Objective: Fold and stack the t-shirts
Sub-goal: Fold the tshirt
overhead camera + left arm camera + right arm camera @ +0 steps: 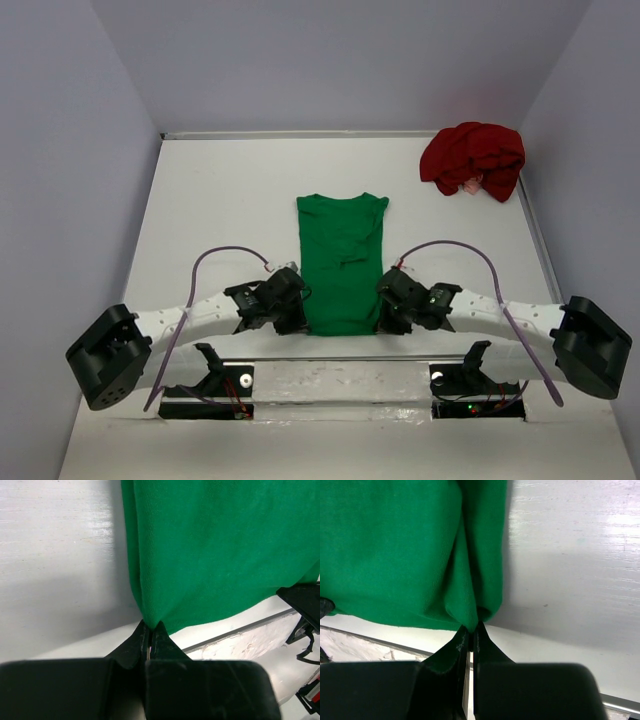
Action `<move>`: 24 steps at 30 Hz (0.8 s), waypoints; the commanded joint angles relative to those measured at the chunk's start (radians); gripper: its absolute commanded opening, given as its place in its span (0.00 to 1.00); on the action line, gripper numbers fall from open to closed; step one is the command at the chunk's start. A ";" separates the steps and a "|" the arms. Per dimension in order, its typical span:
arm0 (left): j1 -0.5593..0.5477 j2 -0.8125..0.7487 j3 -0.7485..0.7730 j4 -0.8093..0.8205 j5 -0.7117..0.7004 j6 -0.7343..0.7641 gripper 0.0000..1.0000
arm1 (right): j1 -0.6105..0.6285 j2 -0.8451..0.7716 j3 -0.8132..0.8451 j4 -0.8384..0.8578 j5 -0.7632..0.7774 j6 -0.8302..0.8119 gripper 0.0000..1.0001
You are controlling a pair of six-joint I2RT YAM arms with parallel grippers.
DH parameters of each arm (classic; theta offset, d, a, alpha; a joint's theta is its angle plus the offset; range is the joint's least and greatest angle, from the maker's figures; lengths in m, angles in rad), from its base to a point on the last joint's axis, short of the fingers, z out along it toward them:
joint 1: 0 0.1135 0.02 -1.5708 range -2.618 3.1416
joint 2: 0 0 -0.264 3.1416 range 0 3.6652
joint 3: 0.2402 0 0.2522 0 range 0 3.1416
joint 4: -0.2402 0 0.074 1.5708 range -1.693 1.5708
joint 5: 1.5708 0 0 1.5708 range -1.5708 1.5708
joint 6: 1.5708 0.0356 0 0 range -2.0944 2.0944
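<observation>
Bright green soft cloth t-shirt (342, 262), narrowed to a long strip, flat at the middle of the white table (220, 200), collar toward 12 o'clock, hem toward 6. Pinched at the 7 o'clock hem corner by the left gripper (149, 630), clamped tight on the cloth. Pinched likewise at the 5 o'clock corner by the right gripper (471, 629), closed on a bunched fold. Dark red crumpled cloth t-shirt (473, 160) heaped well apart at 1 o'clock, near the far wall.

Likely step: hem-to-collar fold. To do it well: lift both corners together, level, only just clear of the cloth. Carry straight toward 12 o'clock at a matched pace, hem taut between the two. Lay edge on edge at the collar before letting go. Risk: right-side bunching carried into the fold.
</observation>
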 commanded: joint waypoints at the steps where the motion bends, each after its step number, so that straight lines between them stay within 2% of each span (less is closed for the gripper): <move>1: -0.002 -0.040 -0.011 -0.055 -0.028 0.004 0.00 | 0.013 -0.042 -0.015 -0.083 0.063 0.022 0.00; 13: -0.041 -0.135 -0.033 -0.101 -0.045 -0.057 0.00 | 0.129 -0.088 0.005 -0.179 0.137 0.117 0.00; 23: -0.181 -0.200 -0.044 -0.140 -0.078 -0.198 0.00 | 0.221 -0.090 0.016 -0.225 0.174 0.210 0.00; 24: -0.204 -0.206 -0.039 -0.148 -0.116 -0.220 0.00 | 0.232 -0.096 0.016 -0.230 0.178 0.227 0.00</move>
